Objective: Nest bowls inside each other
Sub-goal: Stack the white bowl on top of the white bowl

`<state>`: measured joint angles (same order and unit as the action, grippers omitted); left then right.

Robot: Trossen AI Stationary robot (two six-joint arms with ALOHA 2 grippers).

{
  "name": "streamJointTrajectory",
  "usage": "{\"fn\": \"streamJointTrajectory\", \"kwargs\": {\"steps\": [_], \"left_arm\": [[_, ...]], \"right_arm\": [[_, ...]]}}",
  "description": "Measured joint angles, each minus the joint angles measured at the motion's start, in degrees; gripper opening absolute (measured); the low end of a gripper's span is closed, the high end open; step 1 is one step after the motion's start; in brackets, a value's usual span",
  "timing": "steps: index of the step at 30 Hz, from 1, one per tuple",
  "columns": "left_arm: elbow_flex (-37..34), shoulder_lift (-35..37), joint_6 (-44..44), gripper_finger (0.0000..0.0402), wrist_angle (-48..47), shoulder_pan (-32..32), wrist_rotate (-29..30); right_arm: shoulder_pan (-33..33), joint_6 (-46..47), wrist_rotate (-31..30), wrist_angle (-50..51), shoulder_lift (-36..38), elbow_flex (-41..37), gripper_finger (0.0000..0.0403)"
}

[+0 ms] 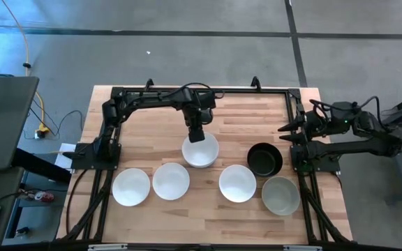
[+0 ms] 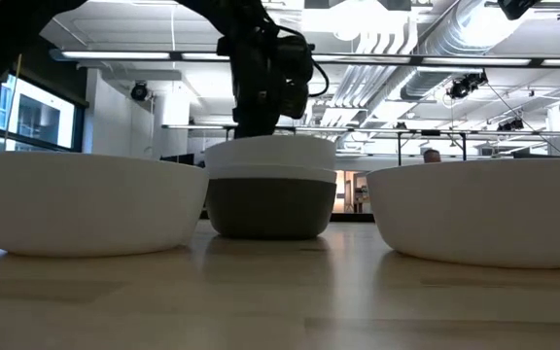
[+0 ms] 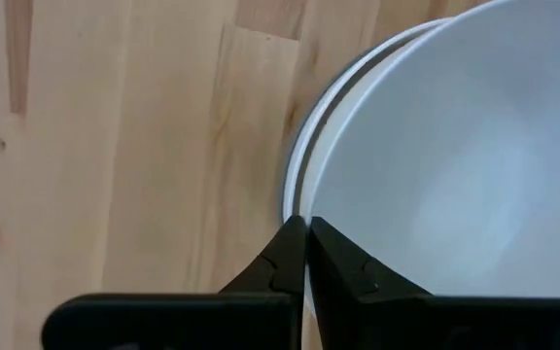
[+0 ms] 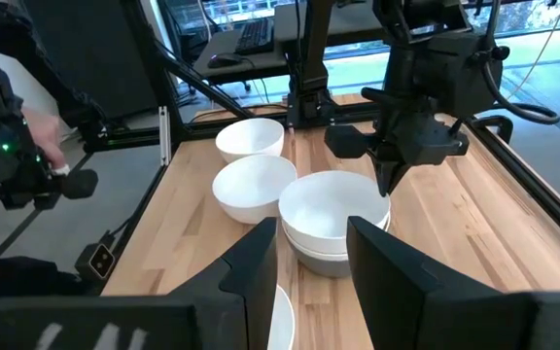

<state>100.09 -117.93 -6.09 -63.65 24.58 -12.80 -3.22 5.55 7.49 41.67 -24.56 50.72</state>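
In the middle of the table a stack of bowls (image 1: 201,152) stands with a grey bowl (image 2: 271,206) at the bottom and white bowls nested in it; the top white bowl (image 4: 333,206) is uppermost. My left gripper (image 1: 197,137) points down at this bowl's far rim and is shut on it. Three single white bowls (image 1: 130,187) (image 1: 171,180) (image 1: 237,183), a grey bowl (image 1: 280,195) and a black bowl (image 1: 264,159) rest on their bases along the near half. My right gripper (image 4: 314,238) stands open and holds nothing at the table's right edge. My left gripper pinches the top white bowl's rim (image 3: 311,209) on its far side, one finger inside the bowl and one outside. The fingers come from above, pointing steeply down. The bowl stands upright inside the white bowl under it (image 3: 294,165), whose rim shows just outside.
The black frame rail (image 1: 201,90) runs along the table's far edge, and the arm bases stand at both sides. Bare wood (image 1: 145,132) lies left of the stack and along the near edge (image 1: 201,223). A person's hand (image 4: 42,131) shows beyond the table.
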Motion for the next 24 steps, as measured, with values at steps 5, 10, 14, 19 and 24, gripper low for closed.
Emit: {"fn": "streamJointTrajectory", "kwargs": {"steps": [5, 10, 14, 19, 24], "left_arm": [[0.0, -0.3, 1.0, 0.0, 0.6, 0.0, 1.3], [0.0, -1.7, 1.4, 0.0, -0.3, 0.0, 1.5], [0.1, -2.9, 1.0, 0.0, 0.2, -0.3, 1.2], [0.4, -3.3, 0.0, 0.0004, 1.0, -0.4, 1.3], [3.3, -3.6, -0.1, 0.0041, -0.3, -0.2, 1.5]], "right_arm": [[0.0, 0.1, 0.0, 0.0, 0.0, 0.0, 0.0119], [0.0, 0.2, 0.0, 0.0, 0.0, 0.0, 0.0119], [0.0, 0.2, 0.0, 0.1, 0.0, 0.0, 0.0119], [0.0, 0.2, 0.1, 0.1, 0.0, 0.0, 0.0119], [0.0, 0.2, 0.1, 0.3, 0.0, 0.0, 0.0119]]}}
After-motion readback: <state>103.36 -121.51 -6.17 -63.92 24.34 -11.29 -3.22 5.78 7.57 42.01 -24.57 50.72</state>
